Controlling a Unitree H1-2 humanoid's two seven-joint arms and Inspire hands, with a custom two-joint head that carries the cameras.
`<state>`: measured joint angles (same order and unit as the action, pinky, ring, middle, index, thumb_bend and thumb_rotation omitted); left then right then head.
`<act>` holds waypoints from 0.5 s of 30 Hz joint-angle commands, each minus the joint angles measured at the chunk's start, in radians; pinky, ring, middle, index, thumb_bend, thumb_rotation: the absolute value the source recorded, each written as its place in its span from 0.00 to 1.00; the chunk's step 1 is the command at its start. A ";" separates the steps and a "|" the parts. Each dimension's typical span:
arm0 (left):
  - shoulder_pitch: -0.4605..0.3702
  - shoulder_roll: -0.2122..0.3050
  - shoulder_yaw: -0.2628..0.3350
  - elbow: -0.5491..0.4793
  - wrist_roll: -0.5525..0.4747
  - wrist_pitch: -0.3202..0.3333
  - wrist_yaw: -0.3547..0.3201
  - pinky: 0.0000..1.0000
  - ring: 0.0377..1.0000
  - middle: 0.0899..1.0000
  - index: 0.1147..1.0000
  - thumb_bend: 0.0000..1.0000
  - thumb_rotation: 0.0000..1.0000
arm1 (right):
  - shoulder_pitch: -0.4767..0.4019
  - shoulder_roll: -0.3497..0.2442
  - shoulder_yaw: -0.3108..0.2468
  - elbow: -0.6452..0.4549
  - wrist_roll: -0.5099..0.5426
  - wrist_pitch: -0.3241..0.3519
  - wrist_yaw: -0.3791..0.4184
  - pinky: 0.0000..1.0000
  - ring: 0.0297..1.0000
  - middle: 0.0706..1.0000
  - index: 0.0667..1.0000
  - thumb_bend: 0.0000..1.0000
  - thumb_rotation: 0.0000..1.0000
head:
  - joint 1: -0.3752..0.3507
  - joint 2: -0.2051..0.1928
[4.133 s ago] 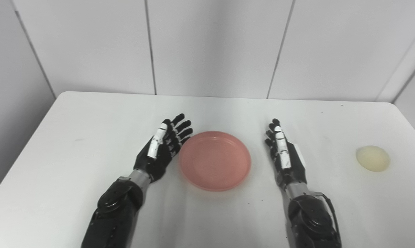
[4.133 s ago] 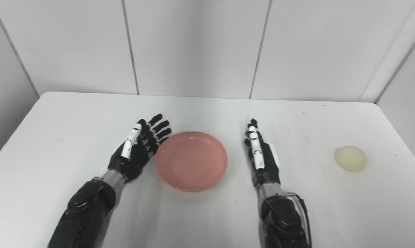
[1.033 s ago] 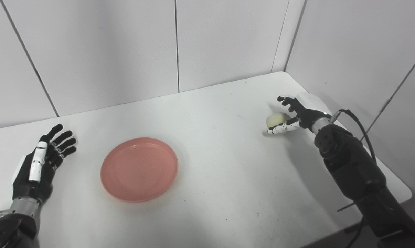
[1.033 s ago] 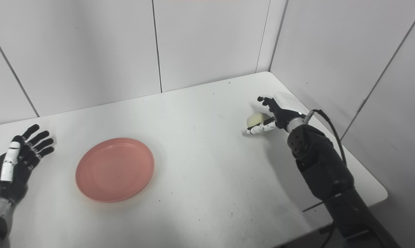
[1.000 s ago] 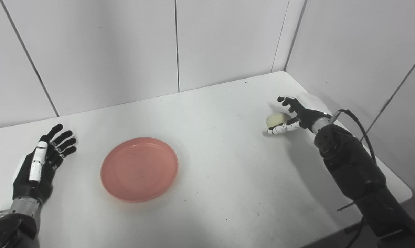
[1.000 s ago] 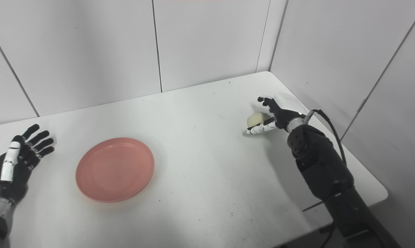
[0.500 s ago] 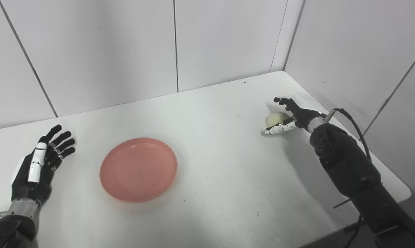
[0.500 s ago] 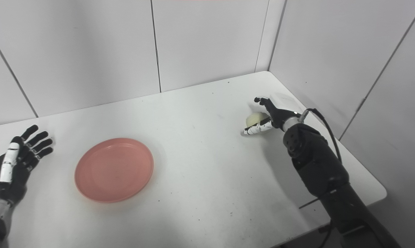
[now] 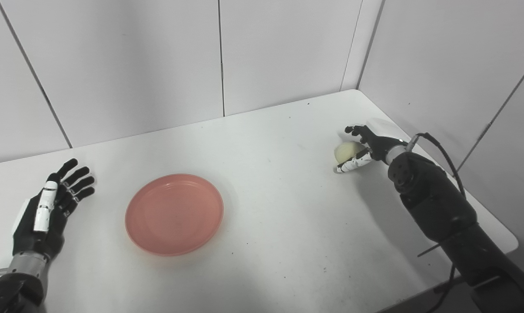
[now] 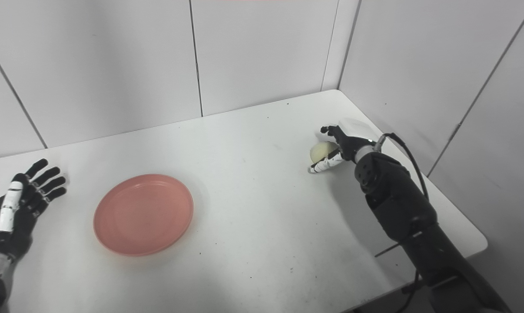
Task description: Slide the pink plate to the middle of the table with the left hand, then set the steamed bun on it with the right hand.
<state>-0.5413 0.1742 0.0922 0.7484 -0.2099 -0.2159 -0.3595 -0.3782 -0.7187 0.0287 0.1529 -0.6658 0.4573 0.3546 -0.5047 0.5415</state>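
Since half a second ago our right hand (image 9: 363,145) has curled tighter round the pale, round steamed bun (image 9: 348,151), which sits near the far right corner of the white table (image 9: 288,226); the round pink plastic plate (image 9: 174,213) has not shifted. In the left eye view the fingers cup the bun without clearly clamping it, so we judge the grasp half made. In the right eye view our left hand (image 10: 14,213) lies empty with fingers spread, well apart from the plate. Next we need to close firmly, lift, and carry the bun across to the plate.
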 commanded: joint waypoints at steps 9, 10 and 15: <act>0.170 -0.001 -0.004 0.049 0.001 0.045 -0.003 0.81 0.82 0.83 0.84 0.52 0.93 | -0.090 -0.059 0.010 0.066 0.009 -0.004 -0.004 0.66 0.76 0.82 0.81 0.92 0.24 | 0.001 0.005; 0.171 -0.001 -0.004 0.047 0.000 0.046 -0.004 0.81 0.82 0.84 0.84 0.52 0.93 | -0.094 -0.060 0.016 0.075 0.009 -0.006 -0.003 0.66 0.76 0.81 0.81 0.91 0.24 | 0.001 0.005; 0.174 -0.002 -0.006 0.030 -0.002 0.061 -0.003 0.82 0.82 0.84 0.85 0.53 0.92 | -0.115 -0.076 0.049 0.109 0.010 -0.005 0.012 0.56 0.63 0.69 0.78 0.83 0.17 | 0.001 0.005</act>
<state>-0.5174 0.1785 0.0899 0.7089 -0.2101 -0.2000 -0.3599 -0.4515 -0.7475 0.0789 0.2657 -0.6563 0.4567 0.3618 -0.5047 0.5461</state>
